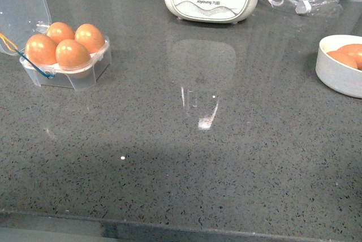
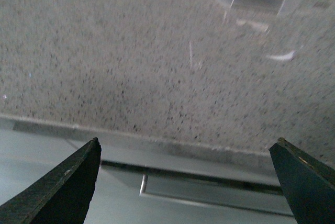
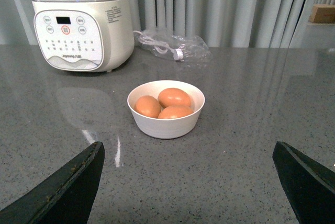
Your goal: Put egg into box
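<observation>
Eggs [image 1: 72, 52] fill all four cells of the egg box [image 1: 85, 78], and neither arm holds one. The left pincer [image 2: 186, 150] hangs spread wide and empty at the near edge of the countertop [image 2: 131, 67]. Well ahead of it stands the clear box, its lid [image 1: 20, 4] thrown back. The right pincer [image 3: 188, 148] is likewise wide apart with nothing in it. Straight ahead of it sits a round white bowl [image 3: 166, 124] holding three spare eggs [image 3: 174, 97]. Beyond the bowl stand a Joyoung kitchen appliance [image 3: 78, 30] and a plastic bag [image 3: 175, 48] with a cord inside. Loading looks finished to me: no cell is free, so at most the lid remains to be shut.
</observation>
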